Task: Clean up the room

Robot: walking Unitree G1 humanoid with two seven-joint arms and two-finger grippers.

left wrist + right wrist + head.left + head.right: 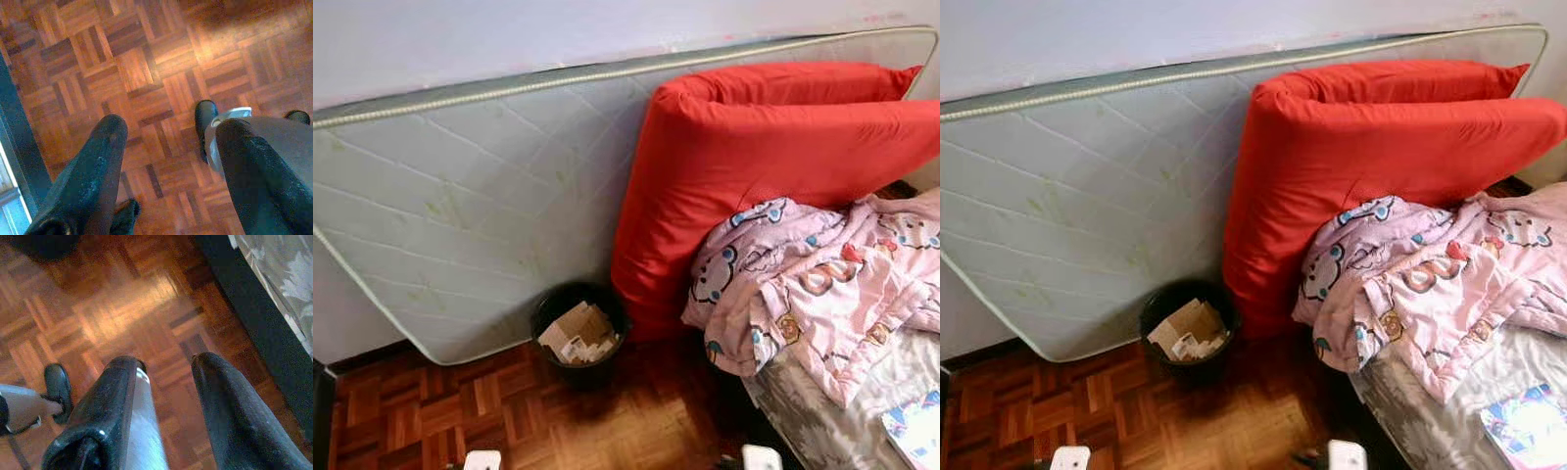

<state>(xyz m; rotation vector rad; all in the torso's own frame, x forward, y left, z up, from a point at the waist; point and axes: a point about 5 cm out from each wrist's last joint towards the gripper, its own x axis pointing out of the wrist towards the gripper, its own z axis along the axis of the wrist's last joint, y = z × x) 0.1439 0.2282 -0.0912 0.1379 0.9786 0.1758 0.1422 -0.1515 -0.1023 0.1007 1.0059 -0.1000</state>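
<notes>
Black bin (579,331) sits low centre of frame, stuffed with cardboard (576,333), tucked between the leaning mattress (460,215) and red cushion (773,157). Pink blanket (813,284) spills over the bed at right. My left gripper (164,161) and right gripper (168,401) both hang wide, empty, over parquet (142,73).

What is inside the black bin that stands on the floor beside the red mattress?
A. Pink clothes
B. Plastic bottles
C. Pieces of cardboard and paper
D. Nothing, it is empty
C. The black bin on the parquet floor holds brown cardboard pieces with some paper scraps among them, next to the folded red mattress.
</notes>
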